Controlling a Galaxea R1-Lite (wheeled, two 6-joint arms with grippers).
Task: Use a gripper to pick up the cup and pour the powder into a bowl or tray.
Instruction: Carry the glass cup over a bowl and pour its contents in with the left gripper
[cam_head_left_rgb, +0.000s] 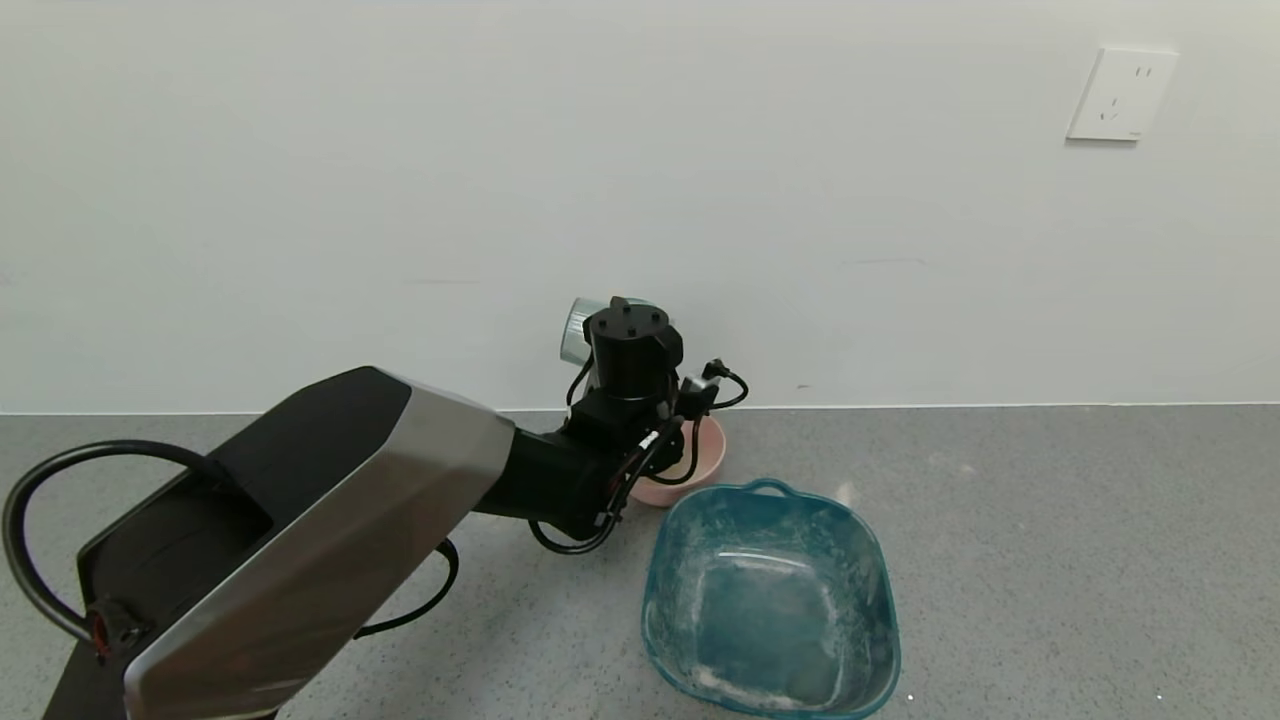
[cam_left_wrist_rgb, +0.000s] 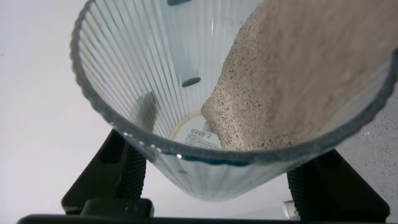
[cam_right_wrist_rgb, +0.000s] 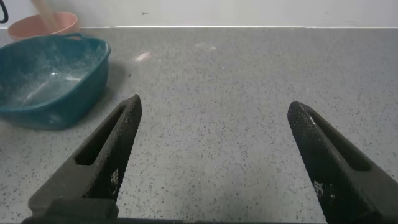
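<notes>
My left gripper (cam_head_left_rgb: 600, 350) is shut on the clear ribbed cup (cam_head_left_rgb: 578, 330) and holds it tipped on its side above the pink bowl (cam_head_left_rgb: 705, 455), near the back wall. In the left wrist view the cup (cam_left_wrist_rgb: 143, 87) fills the frame between the black fingers (cam_left_wrist_rgb: 127, 171), and the beige-grey powder (cam_left_wrist_rgb: 292, 81) has slid along its lower side to the rim. In the right wrist view a thin stream of powder (cam_right_wrist_rgb: 45, 14) falls into the pink bowl (cam_right_wrist_rgb: 62, 25). My right gripper (cam_right_wrist_rgb: 214, 124) is open and empty over bare counter, out of the head view.
A teal squarish tub (cam_head_left_rgb: 770, 600) with white residue stands just in front of the pink bowl; it also shows in the right wrist view (cam_right_wrist_rgb: 50, 78). The white wall runs along the back of the grey speckled counter (cam_head_left_rgb: 1050, 550). A wall socket (cam_head_left_rgb: 1120, 95) is at the upper right.
</notes>
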